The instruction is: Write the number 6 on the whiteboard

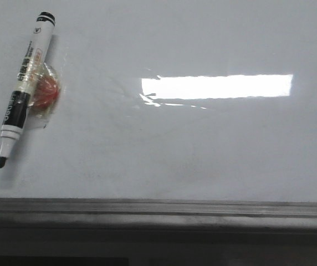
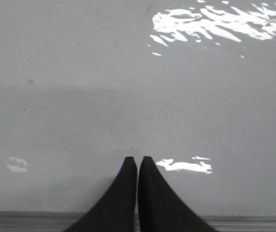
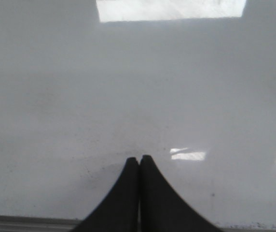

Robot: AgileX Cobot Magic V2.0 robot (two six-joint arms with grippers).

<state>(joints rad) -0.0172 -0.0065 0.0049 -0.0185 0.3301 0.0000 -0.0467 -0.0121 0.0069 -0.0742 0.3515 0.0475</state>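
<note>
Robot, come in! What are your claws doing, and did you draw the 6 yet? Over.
Both claws shut, empty: left claw, right claw. Whiteboard blank, no 6 yet. Marker uncapped, lying far left on the board. Nothing in the way.

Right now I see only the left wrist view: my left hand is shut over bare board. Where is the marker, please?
Observer: The front view shows the marker lying on the whiteboard, at the robot's far left, uncapped, with its tip pointing toward the robot.
Operator: Is the right hand holding something?
Observer: No. In the right wrist view the right hand is shut and empty, over bare board.
Operator: Is any number 6 written on the board?
Observer: No number 6 shows in any view. The middle of the board in the front view carries only a bright light reflection.
</note>
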